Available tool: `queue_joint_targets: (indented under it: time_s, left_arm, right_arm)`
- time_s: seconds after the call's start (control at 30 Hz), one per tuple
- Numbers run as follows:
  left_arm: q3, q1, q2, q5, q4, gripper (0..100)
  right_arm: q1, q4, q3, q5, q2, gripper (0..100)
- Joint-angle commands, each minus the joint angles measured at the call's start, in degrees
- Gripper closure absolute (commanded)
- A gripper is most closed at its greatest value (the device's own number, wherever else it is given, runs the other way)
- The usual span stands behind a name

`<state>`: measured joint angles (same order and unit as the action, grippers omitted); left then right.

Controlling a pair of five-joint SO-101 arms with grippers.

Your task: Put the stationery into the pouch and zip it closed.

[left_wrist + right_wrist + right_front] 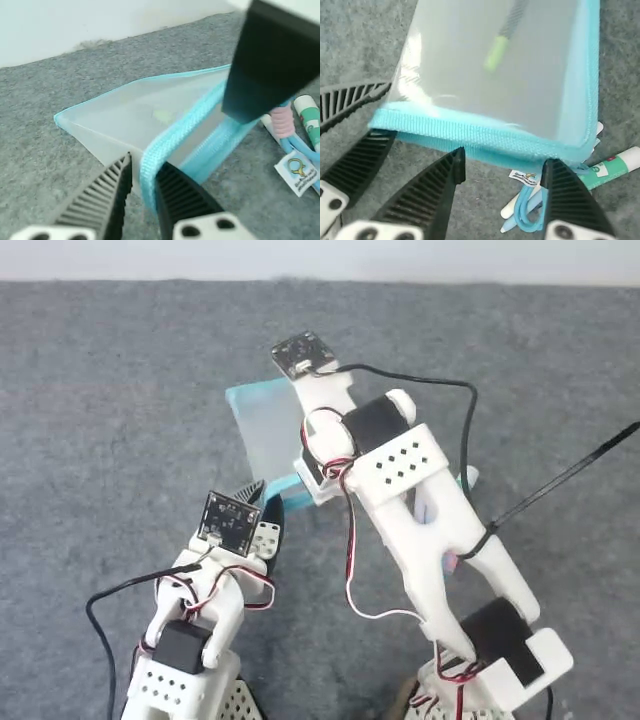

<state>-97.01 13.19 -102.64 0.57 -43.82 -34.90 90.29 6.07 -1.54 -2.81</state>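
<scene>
Pouch look: the pouch (150,110) has clear, frosted walls with a light blue woven zipper band along one long side and thin blue piping round the rest.
Pouch place: it lies on the grey mat (110,390) mid-table, just left of the right arm (410,480), with its near corner lifted off the mat.
Left gripper: the left gripper (142,167) has its ribbed black fingers pressed together on the zipper band at the pouch's near corner.
Right gripper: the right gripper (502,160) is spread wide, poised over the zipper band and touching nothing.
Loose stationery: a glue stick (612,167), pale pens (520,210) and a paper tag (297,172) lie on the mat just right of the pouch.
Hard to make out: a green-tipped item (495,52) shows blurred through the clear wall. I cannot tell whether the zipper is open. In the high view the right arm covers most of the loose stationery.
</scene>
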Motion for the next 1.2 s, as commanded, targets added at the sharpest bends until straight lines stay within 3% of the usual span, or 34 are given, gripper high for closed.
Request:
queue_joint_targets:
  time_s: [0.0,0.27,0.4,0.53,0.7,0.93,1.17]
  left_arm:
    - [0.3,-2.1,0.5,-0.7,1.5,99]
    - [0.3,-7.2,0.3,-0.6,2.3,99]
    - [0.3,-8.2,0.3,-0.6,2.3,99]
    - [0.3,-8.2,0.3,-0.6,2.3,99]
    - [0.3,-8.2,0.3,-0.6,2.3,99]
    - [0.3,-8.2,0.4,-0.6,2.1,99]
    - [0.3,-8.2,0.4,-0.6,2.0,99]
  right_arm:
    - [0.4,0.4,3.9,-4.0,-3.6,72.3]
    - [-0.2,6.1,-1.5,-6.7,-19.5,72.4]
    - [6.6,2.0,-14.7,-6.5,-26.2,72.4]
    - [17.9,-4.4,-28.7,-4.7,-28.6,72.4]
    - [26.5,-14.5,-43.5,-2.5,-26.6,72.5]
    - [26.9,-25.9,-52.1,-0.7,-17.4,72.5]
    - [27.2,-27.3,-52.0,1.9,-6.3,72.5]
